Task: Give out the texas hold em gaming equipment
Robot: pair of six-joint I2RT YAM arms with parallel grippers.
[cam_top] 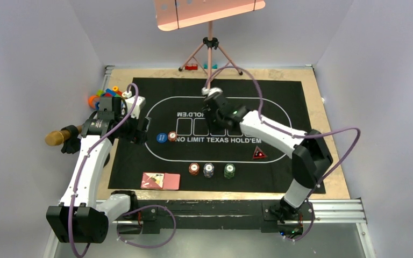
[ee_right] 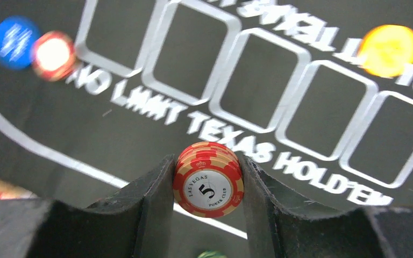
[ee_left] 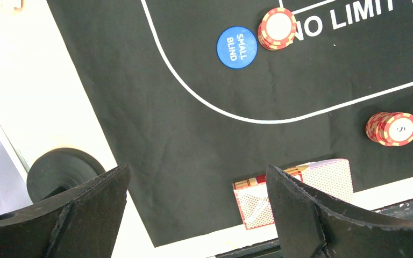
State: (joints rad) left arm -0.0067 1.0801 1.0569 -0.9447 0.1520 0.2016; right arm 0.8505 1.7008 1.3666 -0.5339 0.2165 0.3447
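You are working inside a booth of plain pale walls (cam_top: 27,80). At the far side a tripod (cam_top: 210,51) carries a pink board (cam_top: 209,12). The table (cam_top: 322,107) is a light wooden board. A black mat (cam_top: 134,161), printed with a white oval, five card boxes and "NO LIMIT TEXAS HOLD'EM", covers most of it. A metal rail (cam_top: 339,209) runs along the near edge, where the arms are bolted. Colourful toy blocks (cam_top: 105,95) lie off the mat at the far left corner.

Your right gripper (ee_right: 206,166) hangs over the middle of the mat by the card boxes. Its jaws are about half closed, pinching the held red chips (ee_right: 208,180), a short stack, by their edges. An orange button (ee_right: 389,50) lies on the lettering beyond the boxes.

Your left gripper (ee_left: 196,183) is spread as wide as it goes and holds nothing, over the mat's left side.

The blue button (cam_top: 162,137), marked "SMALL BLIND", sits inside the oval's left curve, with a small red pile (cam_top: 172,136) just beside it on the right. Nearer you, outside the oval, a red stack (cam_top: 194,169), a grey stack (cam_top: 209,170) and a green stack (cam_top: 229,171) stand in a row. The cards (cam_top: 161,180) lie left of them at the mat's near edge. The triangle (cam_top: 258,154) rests at the oval's near right curve.
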